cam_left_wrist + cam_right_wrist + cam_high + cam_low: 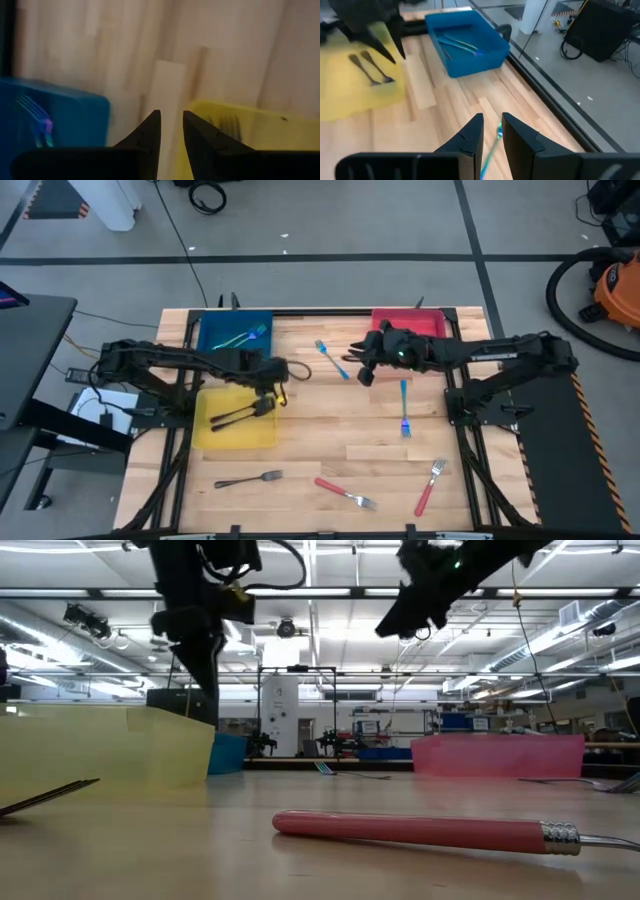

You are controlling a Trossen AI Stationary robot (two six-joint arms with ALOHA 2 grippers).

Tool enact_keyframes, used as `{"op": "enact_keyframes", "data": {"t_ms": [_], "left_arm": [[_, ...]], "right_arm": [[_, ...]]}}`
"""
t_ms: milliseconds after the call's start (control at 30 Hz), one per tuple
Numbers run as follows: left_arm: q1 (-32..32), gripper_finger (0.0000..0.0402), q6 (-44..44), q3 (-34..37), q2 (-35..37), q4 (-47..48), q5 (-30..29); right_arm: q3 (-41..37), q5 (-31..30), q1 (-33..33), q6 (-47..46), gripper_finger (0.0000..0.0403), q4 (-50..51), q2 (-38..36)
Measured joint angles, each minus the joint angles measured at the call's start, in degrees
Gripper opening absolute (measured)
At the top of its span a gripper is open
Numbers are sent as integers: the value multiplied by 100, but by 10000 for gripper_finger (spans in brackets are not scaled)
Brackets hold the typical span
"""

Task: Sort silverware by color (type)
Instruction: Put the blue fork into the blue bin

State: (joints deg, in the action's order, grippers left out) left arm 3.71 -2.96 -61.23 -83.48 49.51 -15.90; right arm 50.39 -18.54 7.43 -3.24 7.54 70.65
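My left gripper (278,372) is part open and empty, up in the air over the far right corner of the yellow tray (215,435), which holds two black forks (245,412). My right gripper (358,368) is part open and empty, above the table beside a blue-handled fork (330,358); that fork also shows below the fingers in the right wrist view (492,145). The blue tray (215,330) holds teal forks (245,336). A second blue fork (404,405), a black fork (250,478) and two red forks (345,493) (430,485) lie flat on the wood.
The red tray (425,322) stands at the far edge behind my right arm. The three trays sit along the far and left parts of the table. In the low view a red fork handle (420,832) lies close to the near edge.
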Motion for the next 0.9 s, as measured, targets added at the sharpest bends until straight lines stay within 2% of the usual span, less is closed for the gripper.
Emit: {"op": "enact_keyframes", "data": {"t_ms": [167, 433, 567, 700, 900], "left_arm": [[579, 82, 396, -313, 2, -15, -2], [1356, 82, 734, -516, 2, -438, 0], [1610, 82, 960, -516, 2, -696, 5], [1827, 82, 1005, -516, 2, -1064, 11], [2038, 82, 968, -515, 2, -1705, 10]], "right_arm": [[0, 313, 549, 255, 78, -349, 576], [2, 371, 1129, 828, 78, -1116, 1414], [2, 721, 1345, 827, 82, -1493, 1790], [2, 1045, 1564, 630, 95, -1767, 2167], [4, 1267, 1752, -623, 100, -2118, 2788]]}}
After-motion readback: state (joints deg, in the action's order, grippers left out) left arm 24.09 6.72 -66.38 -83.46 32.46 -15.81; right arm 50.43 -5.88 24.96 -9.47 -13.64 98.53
